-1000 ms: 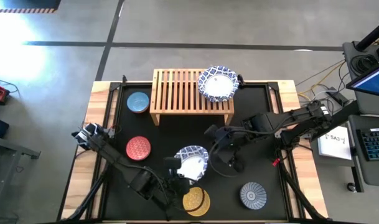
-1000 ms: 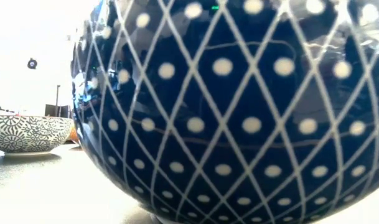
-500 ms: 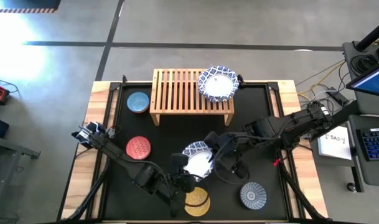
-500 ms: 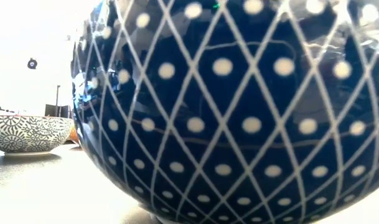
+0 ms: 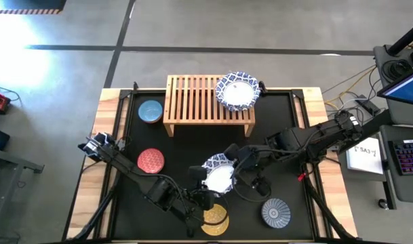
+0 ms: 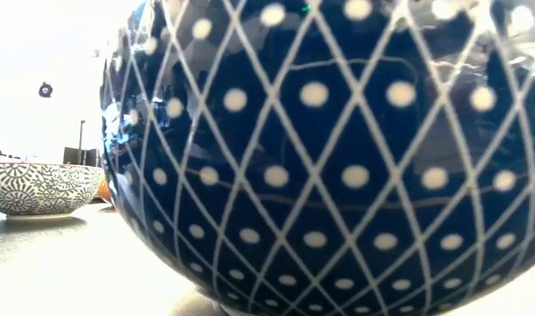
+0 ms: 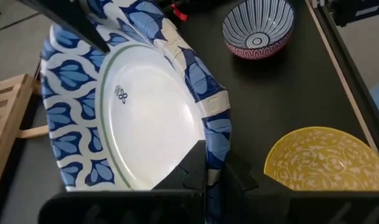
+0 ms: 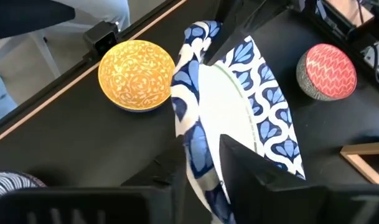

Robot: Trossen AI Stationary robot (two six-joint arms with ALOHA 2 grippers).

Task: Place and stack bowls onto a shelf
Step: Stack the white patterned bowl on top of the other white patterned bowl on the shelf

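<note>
**Gripping one white-and-blue bowl from both sides**

Holding the rim from opposite sides, both grippers meet at a large white bowl with a blue-patterned scalloped rim (image 5: 218,175) near the middle of the black table mat (image 5: 281,129); the left gripper (image 7: 205,177) has its fingers pinched tight on the near edge of the rim, one finger inside the bowl and one outside; the right gripper (image 8: 205,171) has its fingers narrowed around the opposite edge, likewise one to each side of the rim, though whether they are fully clamped I cannot tell; the bowl looks tilted rather than flat in both wrist views.

A second white-and-blue bowl (image 5: 237,91) sits on the right end of the wooden shelf (image 5: 192,102), at the far side of the mat; the rest of the slats are bare.

On the mat, the blue bowl (image 5: 150,111) stands just left of the shelf; the red bowl (image 5: 150,161) lies well left of the held bowl; the yellow bowl (image 5: 213,218) is just beside the left gripper, toward the near edge; the ribbed grey bowl (image 5: 275,212) rests at the near right.

In the low view a dark blue bowl with white lattice and dots (image 6: 337,149) fills most of the picture.
</note>
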